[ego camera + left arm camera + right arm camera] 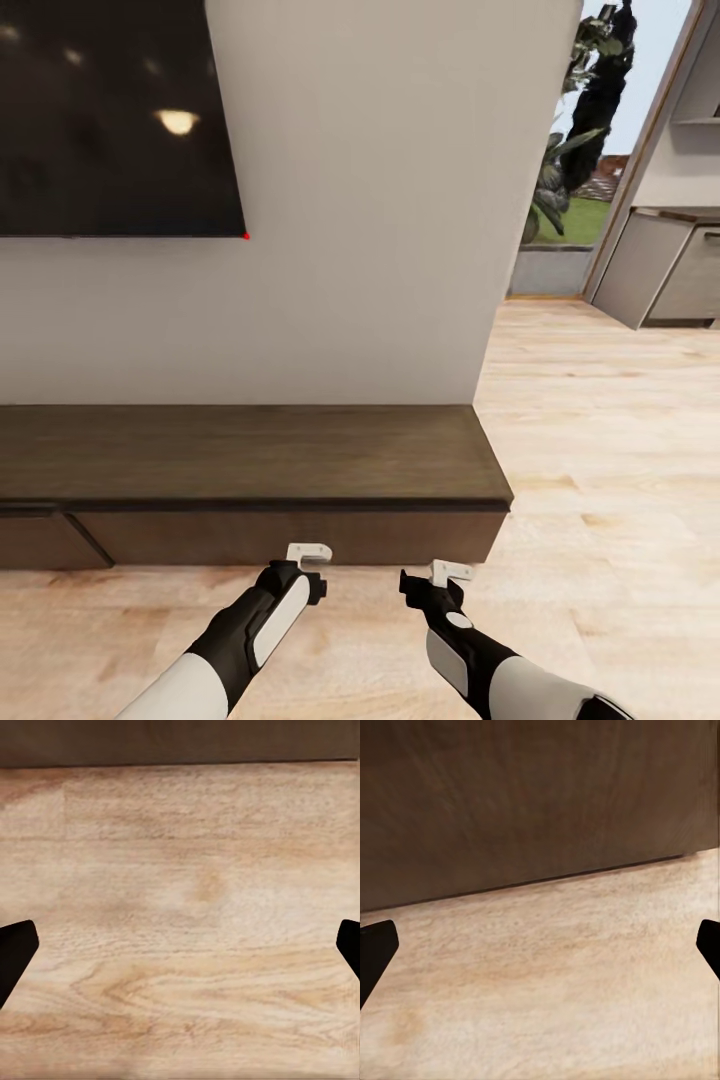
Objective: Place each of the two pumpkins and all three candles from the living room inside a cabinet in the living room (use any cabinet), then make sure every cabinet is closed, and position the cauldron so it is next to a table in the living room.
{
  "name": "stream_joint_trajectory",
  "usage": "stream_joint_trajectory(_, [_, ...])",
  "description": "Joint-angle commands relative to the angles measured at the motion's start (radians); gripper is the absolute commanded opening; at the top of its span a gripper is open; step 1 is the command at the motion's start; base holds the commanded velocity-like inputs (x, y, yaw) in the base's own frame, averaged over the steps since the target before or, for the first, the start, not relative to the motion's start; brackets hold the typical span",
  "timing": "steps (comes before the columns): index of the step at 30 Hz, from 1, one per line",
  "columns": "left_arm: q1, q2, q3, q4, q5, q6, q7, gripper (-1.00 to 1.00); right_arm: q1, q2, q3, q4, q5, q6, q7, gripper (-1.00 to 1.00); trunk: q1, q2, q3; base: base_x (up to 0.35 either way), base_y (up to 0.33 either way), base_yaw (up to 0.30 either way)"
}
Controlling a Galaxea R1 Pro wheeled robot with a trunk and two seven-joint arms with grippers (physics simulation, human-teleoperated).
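Observation:
The long low dark-brown cabinet (pixel 250 455) stands against the white wall, and its drawer fronts (pixel 290 535) look shut. My left gripper (pixel 308 552) hangs low just before the right drawer front, open and empty. In the left wrist view its dark fingertips (pixel 15 952) sit wide apart over the wood floor (pixel 180 907). My right gripper (pixel 452 572) is beside it near the cabinet's right end, also open and empty. The right wrist view looks at the cabinet front (pixel 532 802) just above the floor. The pumpkins, candles, cauldron and coffee table are out of view.
A black TV screen (pixel 110 110) hangs on the wall above the cabinet's left part. The wall ends at a corner (pixel 520 250). Right of it, light wood floor (pixel 600 450) runs toward grey kitchen units (pixel 665 270) and a window with plants (pixel 580 130).

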State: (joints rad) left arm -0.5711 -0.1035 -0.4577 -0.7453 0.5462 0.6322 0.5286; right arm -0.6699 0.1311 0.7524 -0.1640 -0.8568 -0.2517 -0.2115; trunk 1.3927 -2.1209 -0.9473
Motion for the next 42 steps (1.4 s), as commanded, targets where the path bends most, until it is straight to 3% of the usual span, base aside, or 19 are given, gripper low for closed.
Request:
stream_joint_trajectory(1, [-0.001, 0.001, 0.001, -0.001, 0.011, 0.001, 0.010, 1.00, -0.001, 0.000, 0.009, 0.000, -0.008, -0.003, -0.005, 1.00, -0.004, 0.007, 0.002, 0.000, 0.000, 0.000])
stream_joint_trajectory(4, [-0.001, 0.001, 0.040, 0.000, 0.011, 0.005, 0.010, 1.00, -0.001, 0.000, 0.009, 0.000, -0.008, -0.003, -0.005, 1.00, -0.016, 0.028, 0.012, 0.000, 0.000, 0.000])
stream_joint_trajectory(7, [-0.001, 0.001, 0.096, 0.000, 0.009, 0.053, 0.010, 1.00, -0.001, -0.001, 0.009, 0.000, -0.008, -0.003, -0.005, 1.00, -0.027, 0.049, 0.021, 0.000, 0.000, 0.000])
stream_joint_trajectory(9, [-0.001, 0.001, 0.115, 0.000, 0.007, 0.080, 0.010, 1.00, -0.001, -0.001, 0.009, 0.000, -0.008, -0.003, -0.005, 1.00, -0.035, 0.063, 0.027, 0.000, 0.000, 0.000])
stream_joint_trajectory(42, [-0.003, 0.004, 0.123, 0.038, 0.007, 0.095, 0.013, 1.00, -0.001, 0.000, 0.008, 0.000, -0.007, -0.003, -0.005, 1.00, -0.161, 0.294, 0.131, 0.000, 0.000, 0.000])
